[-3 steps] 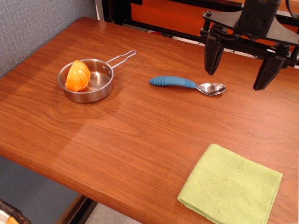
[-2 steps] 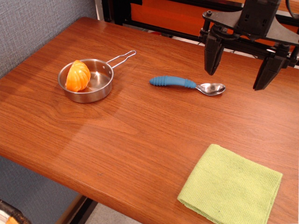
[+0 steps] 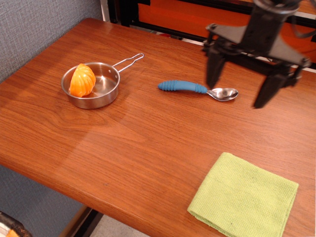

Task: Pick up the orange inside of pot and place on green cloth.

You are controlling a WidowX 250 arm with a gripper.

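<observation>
The orange (image 3: pixel 82 79), a ridged dome of glossy plastic, sits inside the steel pot (image 3: pixel 102 95) at the left of the wooden table. The pot's wire handle points to the back right. The green cloth (image 3: pixel 244 198) lies flat at the front right corner. My gripper (image 3: pixel 239 93) hangs open and empty above the back right of the table, over the bowl of the spoon, far to the right of the pot. Its two black fingers are spread wide apart.
A metal spoon with a blue ridged handle (image 3: pixel 197 89) lies between the pot and the gripper. A grey wall (image 3: pixel 34 29) runs along the left. A black and orange frame (image 3: pixel 168 15) stands behind the table. The table's front edge (image 3: pixel 74 190) drops off.
The gripper has moved a little left and down, toward the spoon. The orange, pot, spoon and cloth have not moved.
</observation>
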